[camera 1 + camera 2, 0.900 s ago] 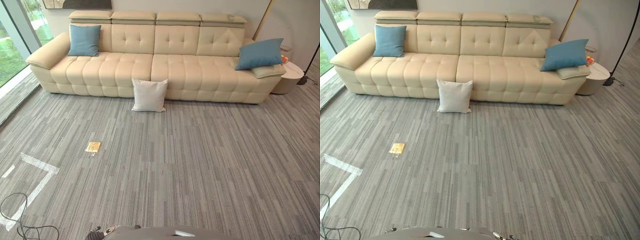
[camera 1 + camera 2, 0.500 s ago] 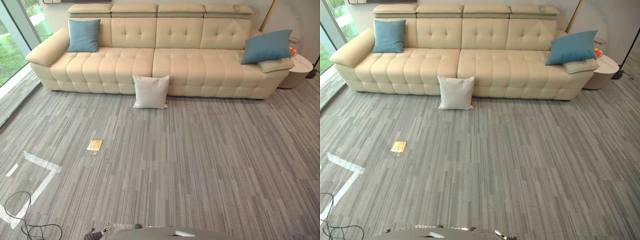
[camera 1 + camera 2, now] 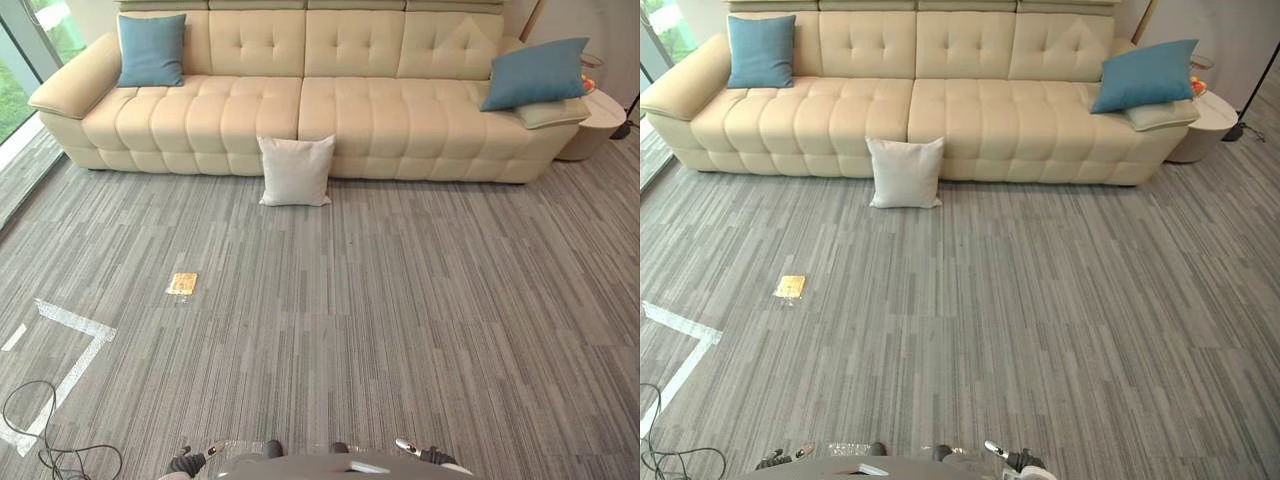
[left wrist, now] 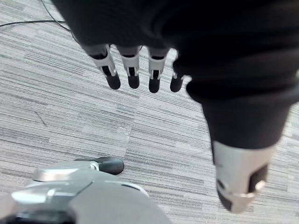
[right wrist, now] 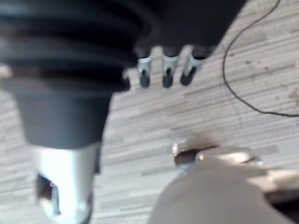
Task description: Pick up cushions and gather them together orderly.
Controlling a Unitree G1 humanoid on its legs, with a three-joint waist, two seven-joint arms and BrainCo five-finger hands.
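Note:
A white cushion [image 3: 296,171] stands on the carpet, leaning against the front of the cream sofa [image 3: 250,110]. One blue cushion [image 3: 151,50] rests upright at the sofa's left end. A second blue cushion [image 3: 535,74] leans at the right end on top of a beige cushion [image 3: 552,112]. My left hand [image 4: 131,72] hangs over the carpet with straight fingers and holds nothing. My right hand [image 5: 166,70] hangs the same way, open and empty. Both hands are far from the cushions.
A small gold floor plate [image 3: 183,284] and white tape lines [image 3: 70,325] mark the grey carpet at the left. A round side table [image 3: 590,125] stands by the sofa's right end. A glass wall [image 3: 15,60] runs along the left.
The whole picture has shifted: the sofa and cushions sit higher in view, so the camera has moved. No cushion has changed place.

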